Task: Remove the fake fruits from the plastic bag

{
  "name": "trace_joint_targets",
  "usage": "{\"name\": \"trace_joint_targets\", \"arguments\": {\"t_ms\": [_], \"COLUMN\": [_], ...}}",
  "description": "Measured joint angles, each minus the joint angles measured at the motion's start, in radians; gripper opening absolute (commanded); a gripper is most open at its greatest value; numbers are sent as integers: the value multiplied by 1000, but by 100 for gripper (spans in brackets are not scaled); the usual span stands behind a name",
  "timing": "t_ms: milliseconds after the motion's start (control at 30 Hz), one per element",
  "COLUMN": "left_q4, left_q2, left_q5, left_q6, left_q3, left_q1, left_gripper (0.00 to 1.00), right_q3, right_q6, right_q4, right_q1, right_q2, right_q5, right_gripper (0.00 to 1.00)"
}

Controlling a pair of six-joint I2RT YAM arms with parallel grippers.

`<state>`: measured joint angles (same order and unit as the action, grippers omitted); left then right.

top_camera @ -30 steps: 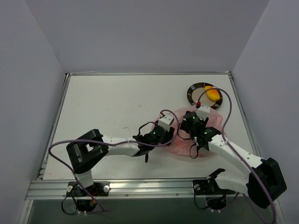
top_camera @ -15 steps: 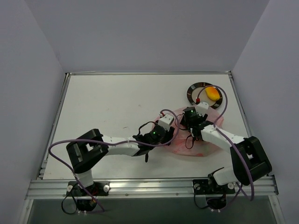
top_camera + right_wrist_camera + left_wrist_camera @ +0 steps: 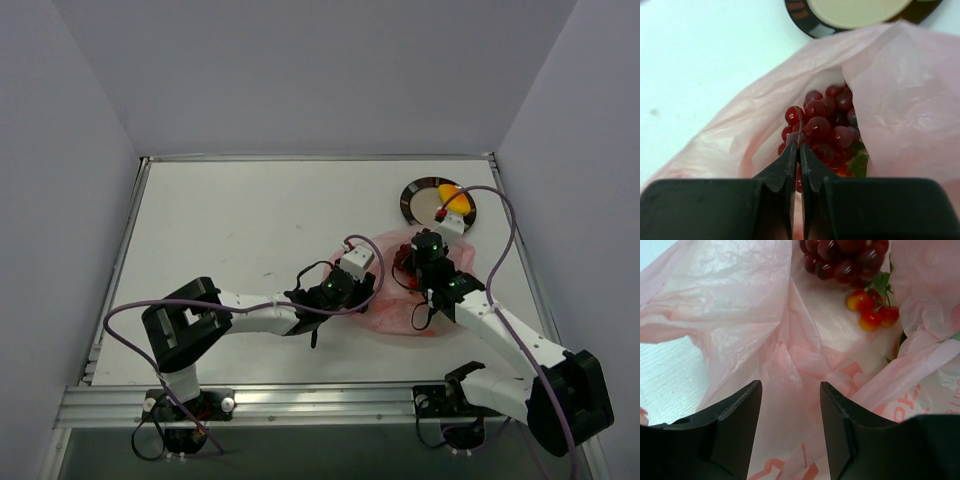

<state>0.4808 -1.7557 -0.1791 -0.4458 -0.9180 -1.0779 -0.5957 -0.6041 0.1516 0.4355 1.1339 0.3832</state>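
One pink plastic bag (image 3: 395,315) is lying on the table (image 3: 230,230), holding one bunch of dark red grapes (image 3: 822,132) and four small red-orange berries (image 3: 872,310) — these clustering among green leaves. One black plate (image 3: 406,200) is sitting at one o'clock from the bag, carrying one yellow-orange fruit (image 3: 452,196).
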Motion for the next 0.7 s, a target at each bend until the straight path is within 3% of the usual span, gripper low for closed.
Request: {"name": "trace_joint_targets", "arguments": {"t_ms": [233,433,700], "left_q4": [4,5,17], "left_q2": [0,0,25], "left_q5": [3,2,-30], "left_q6": [0,0,0], "left_q3": [0,0,36], "left_q1": [0,0,1], "left_gripper": [48,48,48], "right_q3": [-2,-62,-281], "right_q6": [-2,-10,9], "right_q4": [-108,-217,-262], "right_q1": [27,37,37], "right_q2": [-237,-295,-309], "right_q5": [-87,-195,-234], "right_gripper": [0,0,0]}}
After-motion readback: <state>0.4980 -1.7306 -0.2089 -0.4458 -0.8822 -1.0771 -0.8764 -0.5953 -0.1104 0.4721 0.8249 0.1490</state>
